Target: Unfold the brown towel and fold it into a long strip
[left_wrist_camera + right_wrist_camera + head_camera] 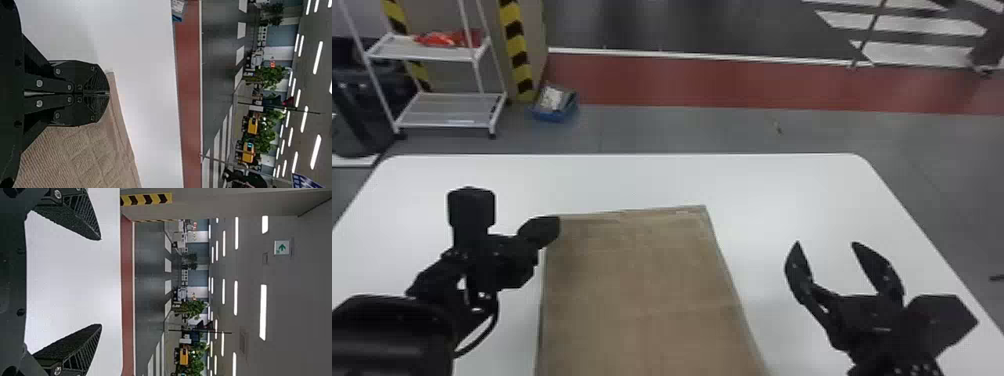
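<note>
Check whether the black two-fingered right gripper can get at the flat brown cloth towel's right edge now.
Probably yes: the right gripper hangs open beside the towel, with only white tabletop between them.

White table with rounded far corners, brown towel flat on it.

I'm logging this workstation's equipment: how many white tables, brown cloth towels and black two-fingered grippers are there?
White table: 1
Brown cloth towel: 1
Black two-fingered left gripper and right gripper: 2
Total: 4
</note>
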Tool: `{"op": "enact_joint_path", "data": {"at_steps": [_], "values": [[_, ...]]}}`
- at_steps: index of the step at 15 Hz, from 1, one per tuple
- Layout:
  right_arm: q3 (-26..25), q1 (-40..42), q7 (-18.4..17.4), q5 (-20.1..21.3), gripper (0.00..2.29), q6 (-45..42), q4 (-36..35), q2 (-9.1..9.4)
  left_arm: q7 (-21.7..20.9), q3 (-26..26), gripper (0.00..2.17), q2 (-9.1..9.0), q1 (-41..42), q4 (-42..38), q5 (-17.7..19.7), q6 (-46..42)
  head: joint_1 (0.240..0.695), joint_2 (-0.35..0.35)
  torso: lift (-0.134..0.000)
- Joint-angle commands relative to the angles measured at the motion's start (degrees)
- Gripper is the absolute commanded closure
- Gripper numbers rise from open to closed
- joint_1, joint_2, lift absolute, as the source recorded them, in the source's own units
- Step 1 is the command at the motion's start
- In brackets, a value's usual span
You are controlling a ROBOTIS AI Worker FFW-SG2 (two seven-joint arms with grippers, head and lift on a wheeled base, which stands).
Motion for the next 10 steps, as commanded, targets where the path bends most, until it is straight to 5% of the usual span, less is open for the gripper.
{"op": "enact_joint_path", "data": {"at_steps": [1, 6, 10], "values": [[0.2, -0.3, 0.0, 0.0, 0.09, -0.2, 0.3, -0.02, 0.1, -0.9, 1.52, -0.02, 3.1, -8.3, 0.1, 2.5, 0.695, -0.123, -0.125], [0.6, -0.7, 0.0, 0.0, 0.09, -1.0, 1.2, -0.02, 0.1, -9.1, 1.52, 0.16, 8.7, -25.1, -1.0, 5.7, 0.695, -0.182, -0.125], [0.3, -0.9, 0.0, -0.5, 0.09, -2.1, 2.2, -0.20, 0.2, -18.0, 1.52, 0.77, 12.2, -31.9, -5.2, 6.2, 0.695, -0.289, -0.125]]}}
